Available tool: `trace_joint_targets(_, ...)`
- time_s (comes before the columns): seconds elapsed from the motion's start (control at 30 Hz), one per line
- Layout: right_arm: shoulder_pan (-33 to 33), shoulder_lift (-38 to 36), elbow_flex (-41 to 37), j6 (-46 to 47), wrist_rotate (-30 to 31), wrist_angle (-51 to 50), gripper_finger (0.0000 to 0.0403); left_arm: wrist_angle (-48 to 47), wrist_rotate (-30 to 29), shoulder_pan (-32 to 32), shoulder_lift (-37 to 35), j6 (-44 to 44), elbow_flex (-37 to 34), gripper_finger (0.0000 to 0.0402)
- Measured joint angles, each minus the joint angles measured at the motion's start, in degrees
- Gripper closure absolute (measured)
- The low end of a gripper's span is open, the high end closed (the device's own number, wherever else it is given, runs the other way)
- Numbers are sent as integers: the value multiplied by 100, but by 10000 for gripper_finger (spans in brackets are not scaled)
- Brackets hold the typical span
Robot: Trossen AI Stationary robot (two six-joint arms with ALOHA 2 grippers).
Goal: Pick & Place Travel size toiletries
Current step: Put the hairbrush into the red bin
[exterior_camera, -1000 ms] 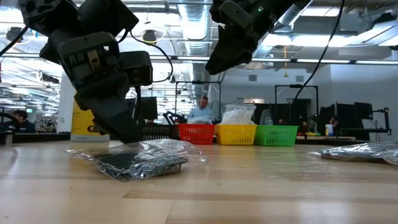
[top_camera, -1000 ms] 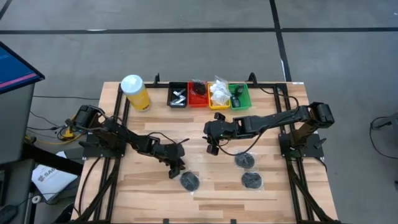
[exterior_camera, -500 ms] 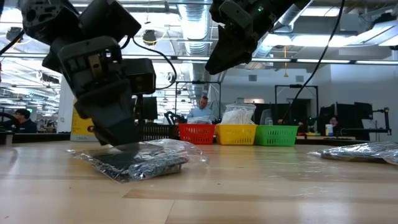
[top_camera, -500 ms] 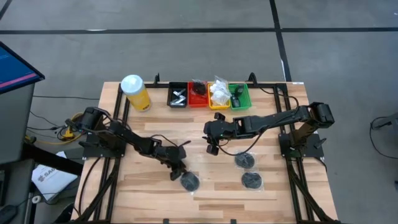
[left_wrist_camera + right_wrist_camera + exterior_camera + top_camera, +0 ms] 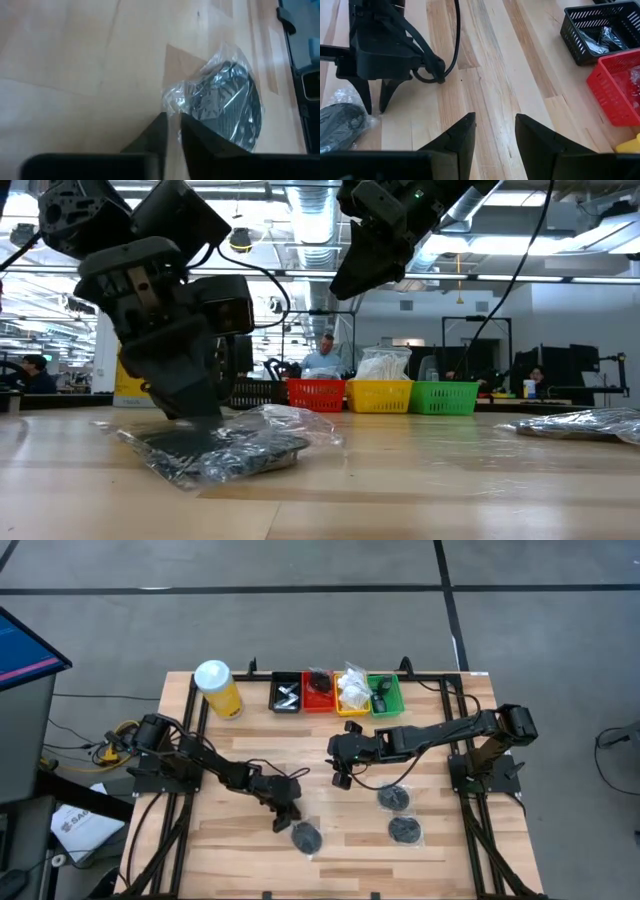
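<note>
We see the left hand low over the worktop, its fingers drawn narrow and pinched on the clear wrapper edge of a bagged black disc — the disc itself lies flat on the wood just beside the fingertips, near the front middle of the worktop. In the low view the crinkled wrapper rests on the wood under that hand. The right hand hangs raised above the middle of the worktop, its fingers parted and holding nothing. Two more bagged discs lie near each other on the right side. Along the back edge sit the black, red, yellow and green trays — and a yellow canister.
</note>
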Motion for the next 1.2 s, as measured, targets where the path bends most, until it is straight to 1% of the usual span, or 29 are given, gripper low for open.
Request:
trace_joint_targets(0.07,1,-2,-1,0,0,1,274,-10,149,-2,4,175,-4,386)
trace_joint_targets(0.17,0,0,0,0,0,-1,274,-20,257,-27,4,338,-9,398)
trace_joint_targets(0.53,0,0,-1,0,0,-3,274,102,290,-37,-52,363,-26,401)
trace_joint_targets(0.73,0,-2,-1,0,0,-5,274,140,278,-56,-555,459,-26,401)
trace_joint_targets(0.87,0,-1,-1,0,0,-5,274,57,150,-88,-1018,629,-22,401)
trace_joint_targets(0.93,0,0,-1,1,0,-2,274,-176,-1,-90,-1264,719,-20,401)
trace_joint_targets(1.13,105,0,-1,59,-3,148,274,-746,-686,-85,-1904,1060,-20,401)
trace_joint_targets(1.2,166,-1,-1,58,-7,226,274,-860,-801,-85,-2118,1188,-22,401)
